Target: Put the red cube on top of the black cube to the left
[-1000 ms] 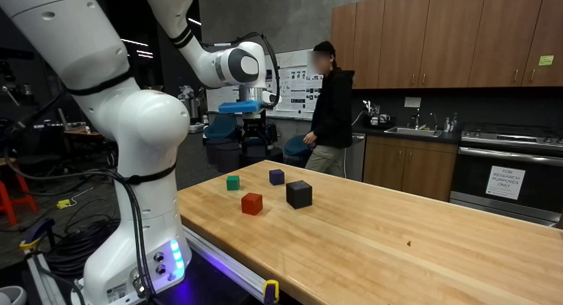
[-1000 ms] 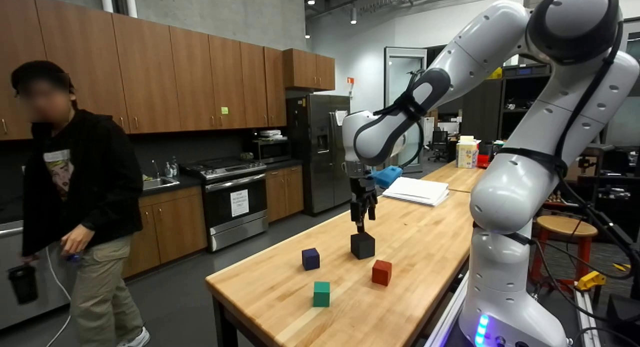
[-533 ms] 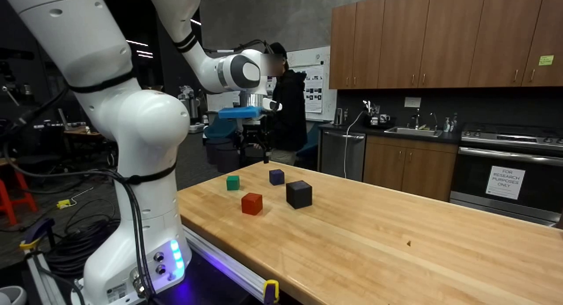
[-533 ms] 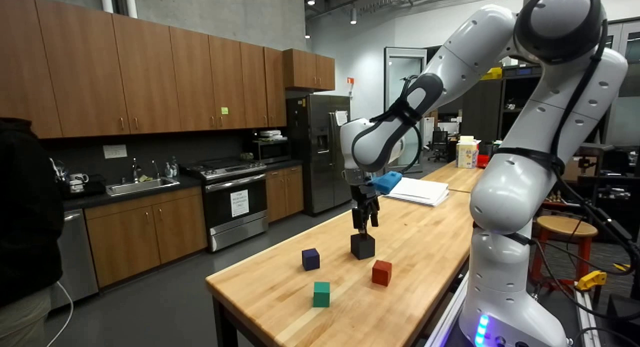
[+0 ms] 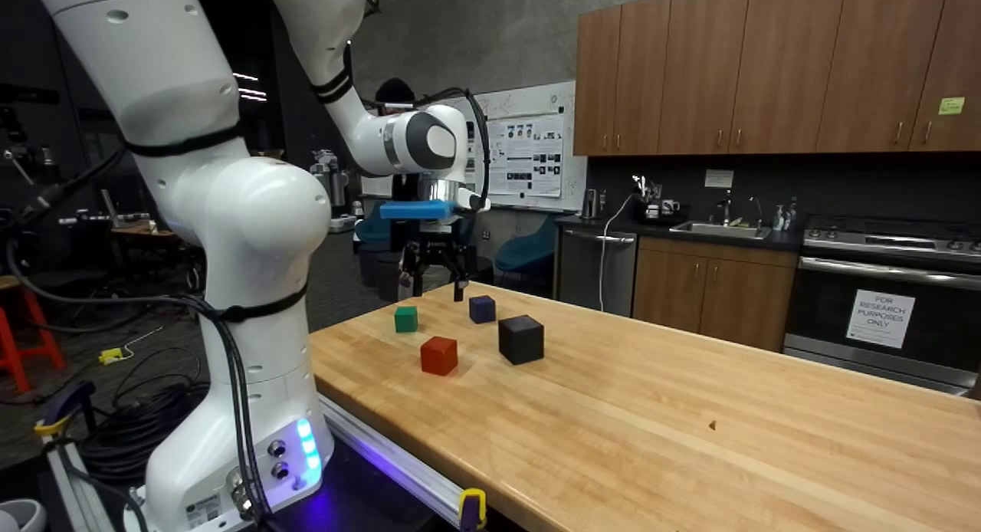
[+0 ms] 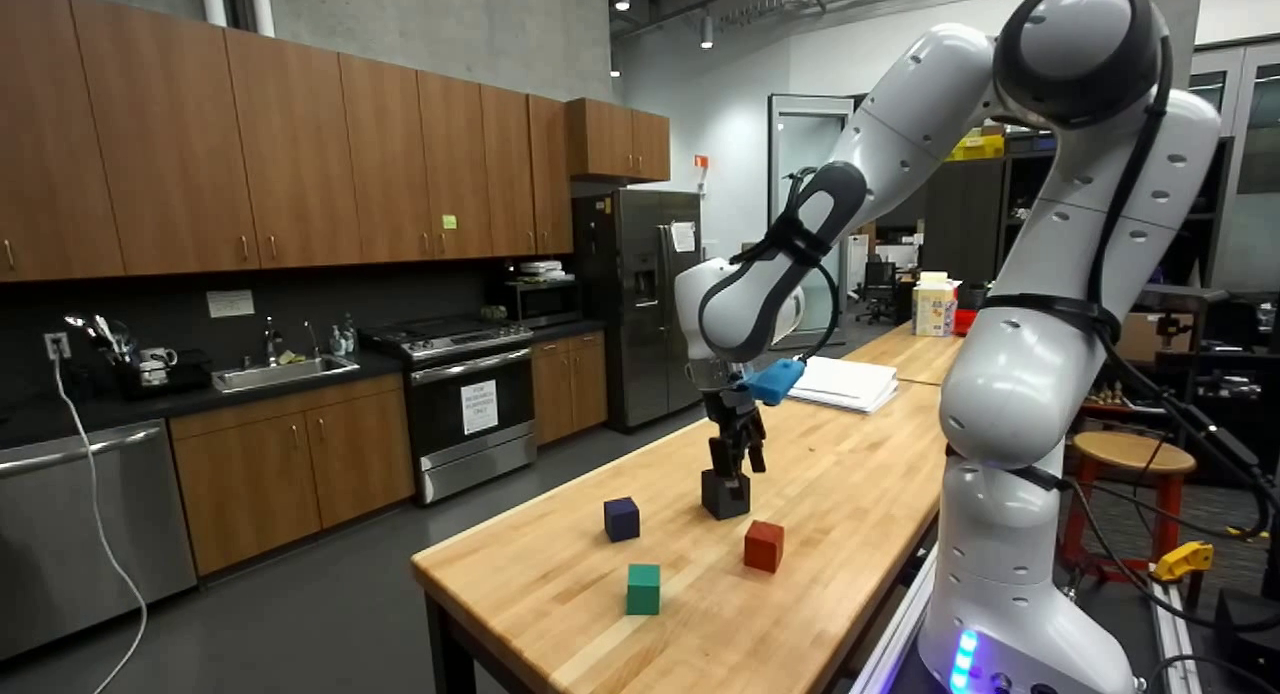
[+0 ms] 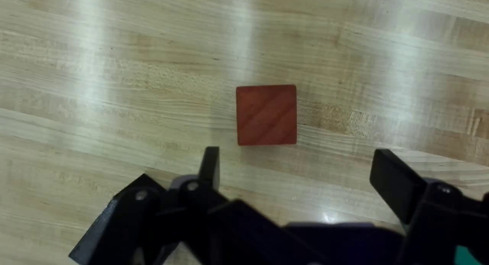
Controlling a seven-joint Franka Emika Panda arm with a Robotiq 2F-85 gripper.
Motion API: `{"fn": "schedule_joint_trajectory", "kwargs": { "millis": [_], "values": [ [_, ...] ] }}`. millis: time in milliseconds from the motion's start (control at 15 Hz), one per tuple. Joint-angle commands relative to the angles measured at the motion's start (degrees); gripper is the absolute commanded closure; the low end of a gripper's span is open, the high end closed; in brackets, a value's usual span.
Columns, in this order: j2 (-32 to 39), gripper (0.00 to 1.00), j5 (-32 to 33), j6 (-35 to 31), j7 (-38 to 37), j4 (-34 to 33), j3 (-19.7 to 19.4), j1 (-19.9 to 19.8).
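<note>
The gripper (image 7: 296, 158) hangs spread and empty; the red cube (image 7: 266, 115), on the worktop (image 7: 344, 66), lies off-centre to the gap — lowered uncorrected, a finger could shove it. Later, both being dark, the smaller blue-black cube could pass for the bigger black cube, apparently the target.

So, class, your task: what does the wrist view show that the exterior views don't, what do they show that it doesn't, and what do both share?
Only the wrist view: dark diagonal bands on top of the red cube.

Only the exterior views: the white arm, the sink and the stove. They plainly show the dark blue cube, uncertain in the wrist view.

Shared: the red cube, the black cube, the tabletop and the open pincer. The wrist view's green patch is probably the green cube.
</note>
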State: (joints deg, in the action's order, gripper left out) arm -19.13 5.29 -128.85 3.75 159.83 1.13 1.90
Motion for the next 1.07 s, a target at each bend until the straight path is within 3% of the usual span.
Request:
{"fn": "schedule_joint_trajectory", "kwargs": {
  "millis": [0, 200, 733, 1000],
  "values": [
    [2.7, 0.00, 0.3, -0.8, -1.8, -0.1, 0.5, -0.4],
    [4.8, 0.00, 0.2, -0.6, -3.2, -0.1, 0.7, -0.3],
    [8.0, 0.00, 1.6, -9.7, -5.6, -0.2, 1.2, -0.6],
    [9.4, 0.00, 3.1, -9.6, -7.5, -0.2, 1.1, -1.2]
  ]
}}
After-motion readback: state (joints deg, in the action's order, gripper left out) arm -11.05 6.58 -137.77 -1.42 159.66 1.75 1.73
